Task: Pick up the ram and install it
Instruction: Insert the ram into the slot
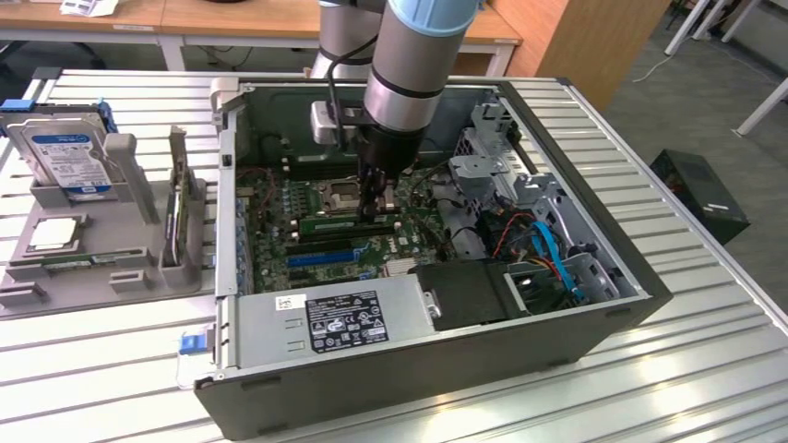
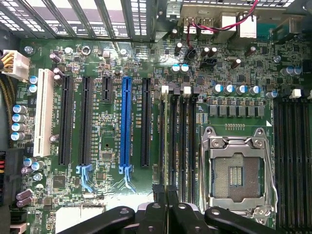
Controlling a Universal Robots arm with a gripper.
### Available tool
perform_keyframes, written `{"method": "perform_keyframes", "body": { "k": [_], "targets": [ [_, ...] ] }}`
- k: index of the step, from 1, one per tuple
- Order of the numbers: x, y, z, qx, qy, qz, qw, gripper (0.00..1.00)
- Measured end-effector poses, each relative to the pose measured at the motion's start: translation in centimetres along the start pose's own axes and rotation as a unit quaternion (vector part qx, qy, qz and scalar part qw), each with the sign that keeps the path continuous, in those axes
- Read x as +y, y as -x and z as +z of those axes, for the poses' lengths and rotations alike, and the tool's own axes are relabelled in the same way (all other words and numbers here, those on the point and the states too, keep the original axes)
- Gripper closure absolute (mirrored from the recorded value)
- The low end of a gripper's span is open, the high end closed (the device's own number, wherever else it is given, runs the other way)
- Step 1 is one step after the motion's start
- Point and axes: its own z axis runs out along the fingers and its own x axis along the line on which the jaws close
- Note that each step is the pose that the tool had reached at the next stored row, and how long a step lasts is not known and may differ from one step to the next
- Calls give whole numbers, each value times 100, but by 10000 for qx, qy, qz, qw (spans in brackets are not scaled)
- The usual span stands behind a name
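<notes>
Though closed, pincer (image 2: pixel 165 202) amid memory slots (image 2: pixel 182 141)

Exterior high; wrist close over motherboard (image 2: pixel 105 127)

The case (image 1: pixel 591 337) lies on the surface (image 1: pixel 702 378), holding the motherboard (image 1: pixel 308 208) inside and the power supply (image 1: pixel 339 318) at its nearer end, with a rack (image 1: pixel 129 171) beside it on the exterior view's left.
</notes>
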Motion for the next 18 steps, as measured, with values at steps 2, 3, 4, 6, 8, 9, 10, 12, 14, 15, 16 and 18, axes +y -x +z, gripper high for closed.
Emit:
{"method": "perform_keyframes", "body": {
  "k": [2,3,4,6,8,9,10,12,14,15,16,18],
  "targets": [
    [0,0,0,0,0,0,10000,88],
    [0,0,0,0,0,0,10000,88],
    [0,0,0,0,0,0,10000,88],
    [-4,0,0,0,3,-1,10000,88],
    [-7,0,0,0,6,0,10000,88],
    [-7,0,-1,0,7,0,10000,88],
    [-7,0,0,0,7,0,10000,88],
    [-7,0,1,0,7,0,10000,88],
    [-8,0,11,-1,6,0,10000,88],
    [-8,0,12,-1,7,0,10000,88],
    [-8,0,12,-1,7,0,10000,88],
    [-8,-1,12,-1,7,0,10000,88]
  ]
}}
